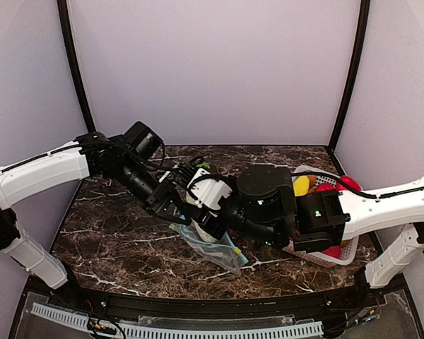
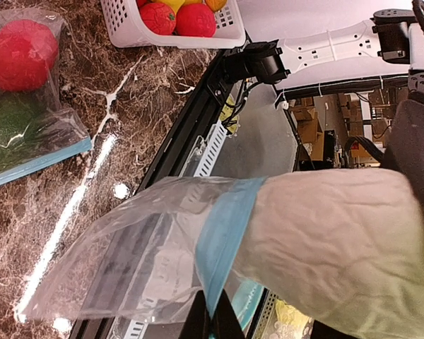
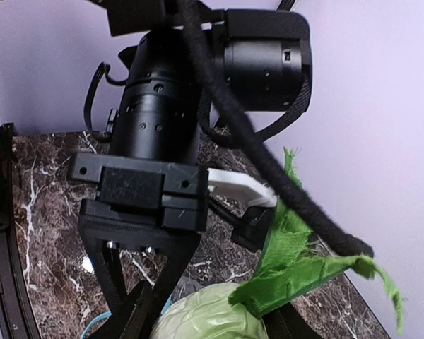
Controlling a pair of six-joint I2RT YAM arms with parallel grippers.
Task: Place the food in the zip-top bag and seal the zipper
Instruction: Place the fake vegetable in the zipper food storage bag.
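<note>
A pale, leafy-topped toy vegetable (image 2: 339,240), judged light and squashy, is clasped round its body by the right gripper (image 1: 210,220) at the mouth of a clear plastic zip-top bag (image 2: 127,254), whose rim is pinched by the left gripper (image 2: 210,321).

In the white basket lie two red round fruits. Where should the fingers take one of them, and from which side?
Come from above: the basket walls close off the sides. Grip across the widest part of the red fruit nearer the corner; it is round, so an off-centre grip would likely slip.
</note>
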